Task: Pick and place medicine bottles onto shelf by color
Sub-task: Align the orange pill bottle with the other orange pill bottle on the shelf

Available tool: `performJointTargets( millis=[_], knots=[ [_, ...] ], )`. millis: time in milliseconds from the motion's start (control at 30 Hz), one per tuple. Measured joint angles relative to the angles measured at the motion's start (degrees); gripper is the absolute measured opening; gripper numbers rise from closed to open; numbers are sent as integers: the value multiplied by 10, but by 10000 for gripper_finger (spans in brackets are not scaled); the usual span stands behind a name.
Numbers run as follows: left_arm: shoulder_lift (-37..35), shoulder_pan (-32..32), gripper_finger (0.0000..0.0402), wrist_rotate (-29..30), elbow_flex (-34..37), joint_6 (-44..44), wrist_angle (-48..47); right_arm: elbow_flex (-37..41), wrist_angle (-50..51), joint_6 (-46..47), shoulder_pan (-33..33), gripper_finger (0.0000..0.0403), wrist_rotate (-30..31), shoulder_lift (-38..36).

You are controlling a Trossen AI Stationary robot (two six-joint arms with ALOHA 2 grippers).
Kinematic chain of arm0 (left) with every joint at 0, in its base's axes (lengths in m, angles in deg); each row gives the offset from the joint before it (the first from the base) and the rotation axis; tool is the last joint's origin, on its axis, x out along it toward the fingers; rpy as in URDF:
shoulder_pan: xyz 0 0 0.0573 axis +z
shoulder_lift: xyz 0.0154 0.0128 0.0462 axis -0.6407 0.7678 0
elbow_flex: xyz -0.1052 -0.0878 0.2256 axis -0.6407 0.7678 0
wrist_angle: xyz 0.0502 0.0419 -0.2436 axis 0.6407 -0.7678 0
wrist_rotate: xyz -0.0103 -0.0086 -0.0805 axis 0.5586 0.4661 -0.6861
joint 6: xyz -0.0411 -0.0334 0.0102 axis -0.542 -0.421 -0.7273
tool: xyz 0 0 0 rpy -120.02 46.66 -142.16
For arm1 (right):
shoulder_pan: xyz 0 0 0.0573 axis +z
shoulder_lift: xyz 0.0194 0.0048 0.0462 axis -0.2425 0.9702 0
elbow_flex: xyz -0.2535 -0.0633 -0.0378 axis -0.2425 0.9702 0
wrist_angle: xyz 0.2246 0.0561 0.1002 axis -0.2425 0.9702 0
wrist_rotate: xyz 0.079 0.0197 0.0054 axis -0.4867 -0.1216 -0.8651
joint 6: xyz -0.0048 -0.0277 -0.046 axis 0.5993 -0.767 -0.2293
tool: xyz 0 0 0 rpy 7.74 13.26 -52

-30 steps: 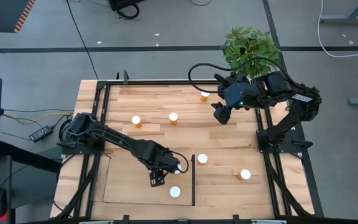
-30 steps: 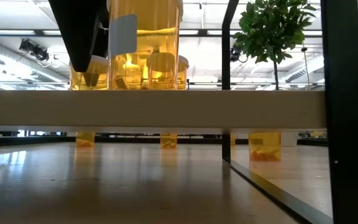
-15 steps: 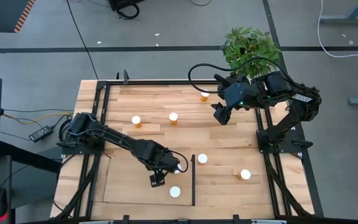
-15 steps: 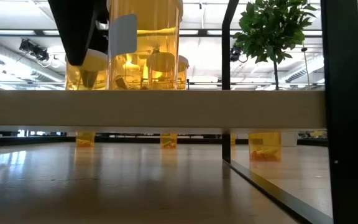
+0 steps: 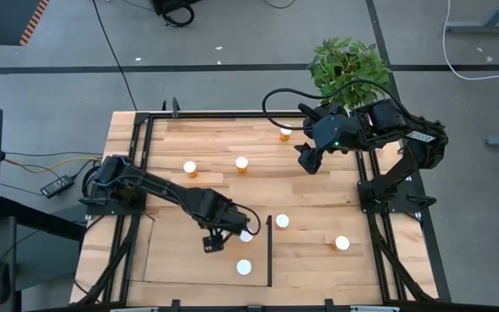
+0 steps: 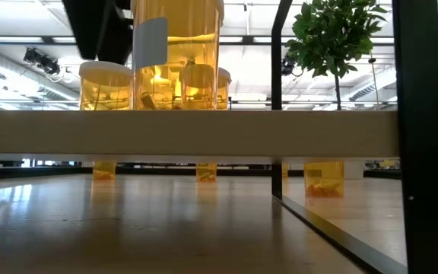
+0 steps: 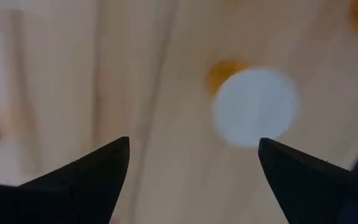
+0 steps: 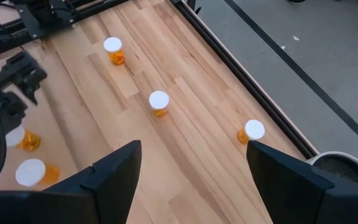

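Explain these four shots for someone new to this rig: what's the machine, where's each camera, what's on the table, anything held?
Two dark robot arms work at a wooden table.

Overhead view: the left tool hangs open over the shelf, a pale board with a black upright strip, holding nothing. Three bottles stand on the shelf: one under the tool, one beside it and one nearer the front edge. The right tool waits open and empty at the far side, near the plant.

Table-height view: it looks under the shelf edge at the orange bottles.

Wrist views: each looks past its own open fingers. Loose white-capped bottles, such as this one, stand on the table.
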Motion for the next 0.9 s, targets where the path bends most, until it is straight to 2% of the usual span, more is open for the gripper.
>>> performJointTargets(
  millis=[167, 267, 367, 433, 633, 767, 900],
  knots=[
    [-25, 9, 364, 4, -33, 1, -80, 0, 0, 0, 0, 299, -12, 0],
    [-66, 11, 364, 46, -44, -1, -100, 0, 0, 3, 5, 299, -13, 0],
    [-105, 51, 355, 46, -29, -8, -101, 0, 0, 2, 8, 299, -6, 0],
    [-125, 93, 340, 31, -4, 1, -100, 0, 0, 2, 8, 299, -1, 0],
    [-177, 213, 300, 43, 89, 101, -66, 0, 0, 3, 7, 299, 4, 0],
    [-198, 294, 299, 52, 171, 133, -7, 0, 0, 10, 7, 299, 14, 0],
    [-205, 361, 318, 48, 247, 165, 35, 0, 0, 17, 7, 299, 31, 0]
  ],
)
